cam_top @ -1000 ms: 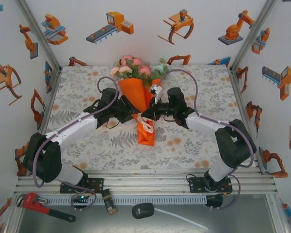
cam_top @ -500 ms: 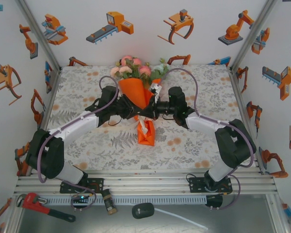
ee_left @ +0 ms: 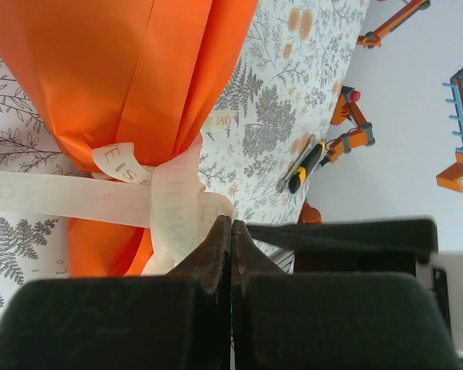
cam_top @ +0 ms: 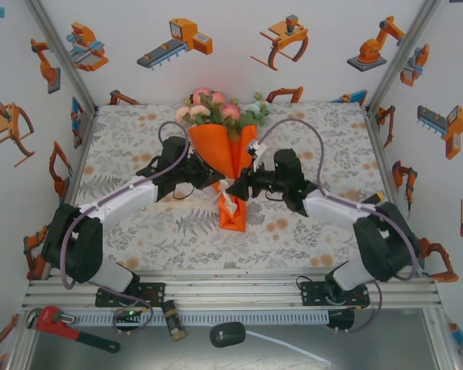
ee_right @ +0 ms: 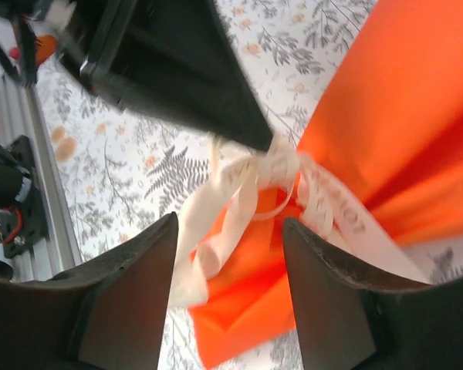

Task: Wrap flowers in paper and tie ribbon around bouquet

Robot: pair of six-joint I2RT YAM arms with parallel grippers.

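Note:
The bouquet lies mid-table, its orange paper (cam_top: 220, 150) forming a cone with the pink and cream flowers (cam_top: 212, 108) at the far wide end. The cream ribbon (ee_left: 62, 196) is tied round the cone's narrow waist, and its loops (ee_right: 239, 185) hang loose there. My left gripper (cam_top: 218, 183) comes in from the left. Its jaws (ee_left: 231, 223) are pressed shut, with a ribbon strand running into the tips. My right gripper (cam_top: 241, 185) faces it from the right. It stands open (ee_right: 230, 223), straddling the ribbon loops and the paper's tail (ee_right: 247, 308) without touching them.
The floral tablecloth (cam_top: 139, 223) has bare room left, right and in front of the bouquet. Walls close in the back and both sides. On the metal ledge below the arm bases lie a red pipe wrench (cam_top: 62, 324) and a black plug (cam_top: 228, 334) with a white cable.
The left gripper moved in to the cone's waist and shut there. The right gripper opened and drew back a little to the right. The bouquet stayed put.

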